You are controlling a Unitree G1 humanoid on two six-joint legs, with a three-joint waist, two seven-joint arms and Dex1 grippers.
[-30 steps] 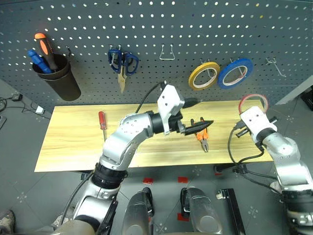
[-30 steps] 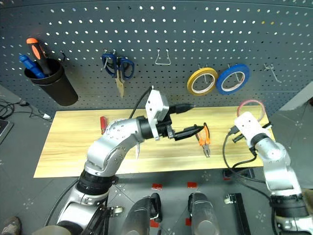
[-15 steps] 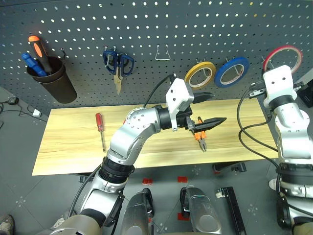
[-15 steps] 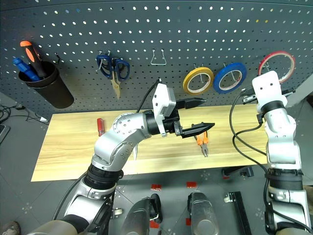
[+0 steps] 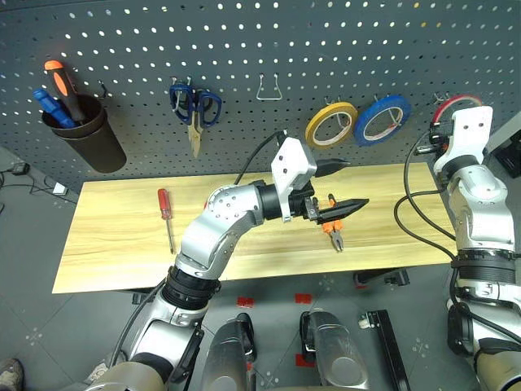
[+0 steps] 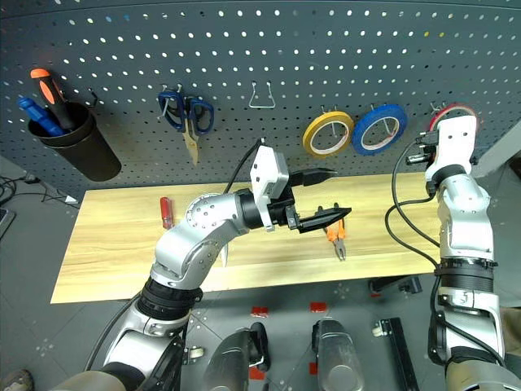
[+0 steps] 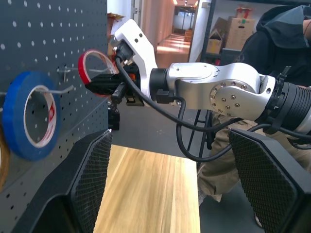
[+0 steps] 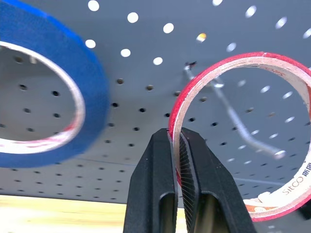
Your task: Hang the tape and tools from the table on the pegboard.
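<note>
A: Right wrist view — why is the right gripper pinching the thin red tape ring?
B: To loop it over the wire hook on the dark grey pegboard; the ring hangs around the hook — left gripper gapes empty.

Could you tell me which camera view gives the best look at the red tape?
The right wrist view: the red tape appears large, pinched between the right claw fingers, with the wire hook behind its opening. The left wrist view shows it smaller; in the eye views the right arm hides most of it.
</note>
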